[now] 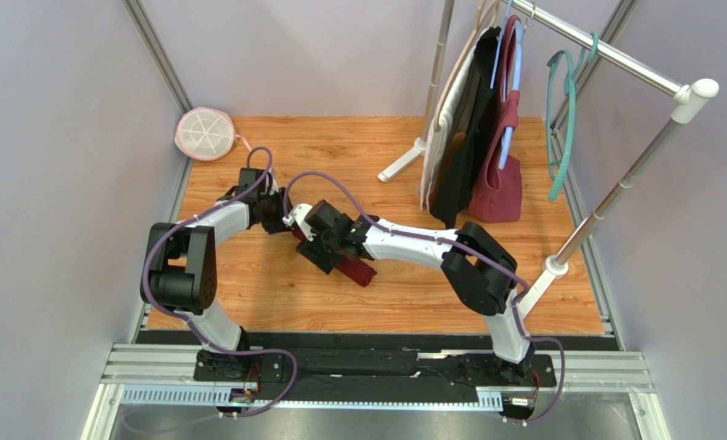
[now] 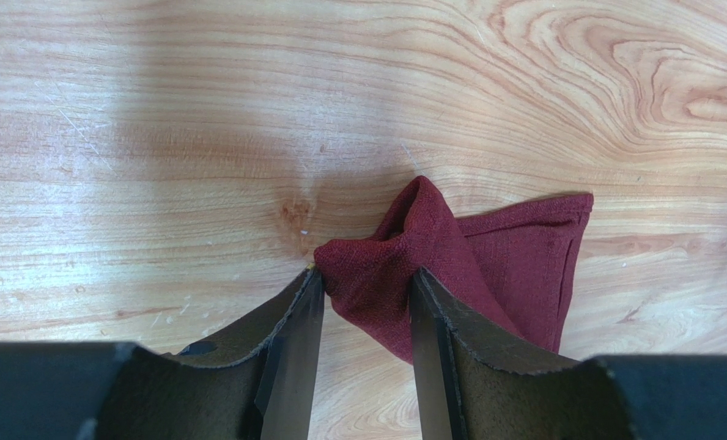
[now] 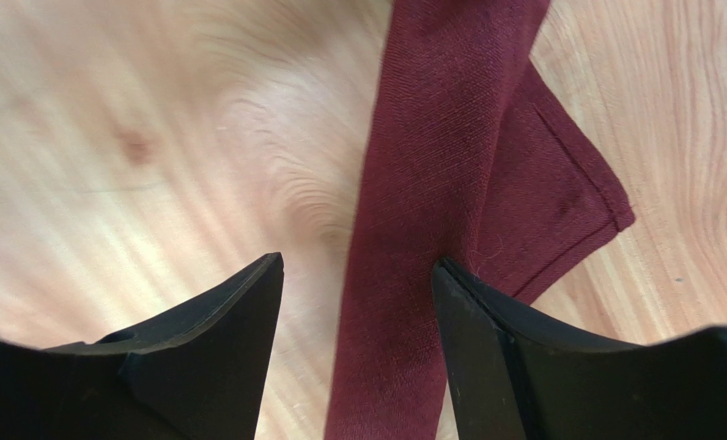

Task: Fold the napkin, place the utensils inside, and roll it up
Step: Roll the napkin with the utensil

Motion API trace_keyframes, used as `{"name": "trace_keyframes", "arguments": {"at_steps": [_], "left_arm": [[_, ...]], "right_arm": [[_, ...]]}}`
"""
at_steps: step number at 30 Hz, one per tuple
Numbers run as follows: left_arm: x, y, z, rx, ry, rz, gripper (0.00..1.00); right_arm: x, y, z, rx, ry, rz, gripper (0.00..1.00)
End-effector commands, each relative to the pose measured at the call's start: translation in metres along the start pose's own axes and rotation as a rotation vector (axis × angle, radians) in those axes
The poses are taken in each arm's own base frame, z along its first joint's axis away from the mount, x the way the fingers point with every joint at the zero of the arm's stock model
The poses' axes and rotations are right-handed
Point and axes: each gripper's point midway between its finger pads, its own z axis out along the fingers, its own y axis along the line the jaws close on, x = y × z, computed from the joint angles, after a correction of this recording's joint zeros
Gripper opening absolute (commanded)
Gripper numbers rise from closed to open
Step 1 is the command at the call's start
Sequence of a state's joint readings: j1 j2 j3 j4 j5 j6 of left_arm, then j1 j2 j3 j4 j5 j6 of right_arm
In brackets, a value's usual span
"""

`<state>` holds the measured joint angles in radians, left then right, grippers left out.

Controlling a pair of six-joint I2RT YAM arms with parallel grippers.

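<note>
Pinching a bunched-up fold of the napkin (image 2: pixel 523 257), the left gripper (image 2: pixel 365 280) has both fingers (image 2: pixel 293 335) pressed on the cloth. The fold rises in a peak between them while the rest lies flat on the table (image 2: pixel 156 137). Only the left wrist view shows this grip. The top view hides it behind the two arms, which meet near the table's middle, and lets just a small maroon end show below them (the right wrist view shows it folded in layers). To the right, the right gripper (image 3: pixel 358 266) stands spread over a narrow strip of napkin. Bare wood shows beside one finger, and the other sits at the strip's edge. Farther right, seen from above alone, a rack (image 1: pixel 699 90) holds hanging clothes and a bag (image 1: pixel 497 192).
</note>
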<state>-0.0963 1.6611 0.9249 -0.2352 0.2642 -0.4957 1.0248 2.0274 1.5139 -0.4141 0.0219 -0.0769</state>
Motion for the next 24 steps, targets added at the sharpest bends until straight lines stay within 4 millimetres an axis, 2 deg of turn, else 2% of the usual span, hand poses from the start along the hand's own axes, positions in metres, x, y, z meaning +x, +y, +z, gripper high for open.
{"name": "trace_keyframes", "arguments": {"at_steps": [1, 10, 15, 19, 20, 22, 23, 24], "left_arm": [[-0.013, -0.006, -0.002, 0.017, -0.023, 0.016, 0.47], [-0.012, -0.010, -0.001, 0.043, -0.022, 0.026, 0.50], [-0.015, -0.013, -0.007, 0.051, -0.038, 0.029, 0.62], [-0.023, -0.016, -0.019, 0.039, -0.079, 0.028, 0.69], [-0.025, -0.013, -0.022, 0.015, -0.089, 0.024, 0.71], [-0.030, -0.011, -0.029, -0.007, -0.121, 0.024, 0.72], [-0.032, -0.007, -0.032, -0.032, -0.134, 0.021, 0.73], [-0.033, -0.006, -0.035, -0.038, -0.144, 0.021, 0.73]], "right_arm": [[-0.010, -0.016, 0.007, 0.109, -0.008, -0.094, 0.65], [0.017, -0.019, 0.027, 0.130, 0.062, -0.114, 0.64], [0.032, -0.029, 0.036, 0.165, 0.102, -0.109, 0.64], [0.043, -0.032, 0.040, 0.128, 0.128, -0.058, 0.64], [0.046, -0.026, 0.041, 0.083, 0.135, -0.045, 0.59], [0.051, -0.027, 0.042, 0.033, 0.148, 0.008, 0.50], [0.054, -0.015, 0.042, -0.047, 0.157, 0.033, 0.42], [0.057, -0.017, 0.041, -0.074, 0.163, 0.059, 0.39]]}}
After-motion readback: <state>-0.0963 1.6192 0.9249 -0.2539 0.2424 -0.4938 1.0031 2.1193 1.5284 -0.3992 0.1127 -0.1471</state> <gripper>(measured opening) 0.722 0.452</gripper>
